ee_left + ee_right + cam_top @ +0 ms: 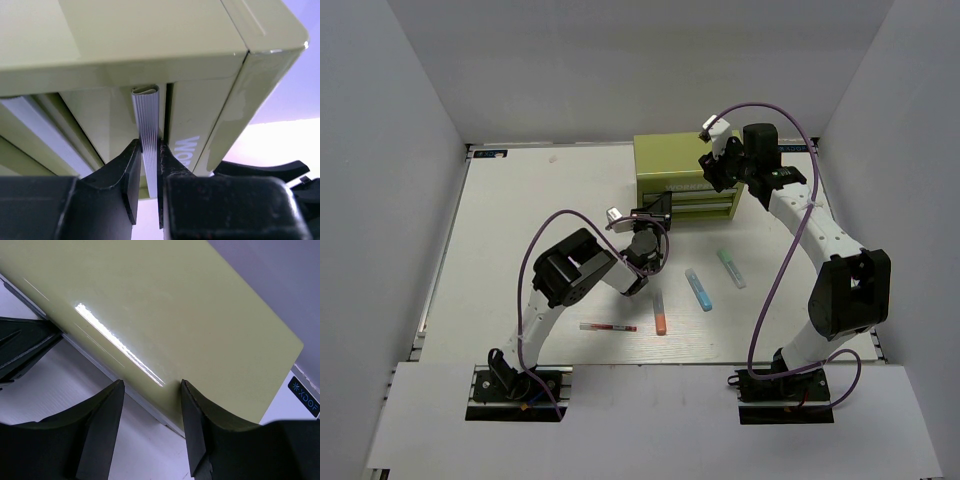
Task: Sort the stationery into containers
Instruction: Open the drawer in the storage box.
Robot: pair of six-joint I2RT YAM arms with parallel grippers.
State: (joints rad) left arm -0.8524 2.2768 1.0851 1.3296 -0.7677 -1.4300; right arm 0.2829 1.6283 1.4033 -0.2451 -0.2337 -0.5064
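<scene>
- Top view: the left gripper sits at the left end of the olive-green cabinet, against its drawer fronts; the right gripper is over the cabinet's top, near the right front corner; I cannot tell whether it touches the top.
- Same view: four pieces lie on the table, all nearer the arm bases than the left gripper, well apart from it and outside the cabinet; the orange marker is almost straight toward the bases from the gripper; the blue marker is to its right, the mint green marker further right again; the red-white pen is to its left.
- Left wrist view: the left gripper is closed narrow on the ribbed silver drawer handle, one of its fingers pressed to each side; the handle runs on ahead past the fingertips; the cabinet fills the view beyond and above them.
- Right wrist view: the right gripper stands moderately wide, with nothing between its fingers; the cabinet's glossy top lies just ahead of the fingertips; bare table shows in the gap between them; a dark shape is off to the left of the fingers, too cropped to name.
</scene>
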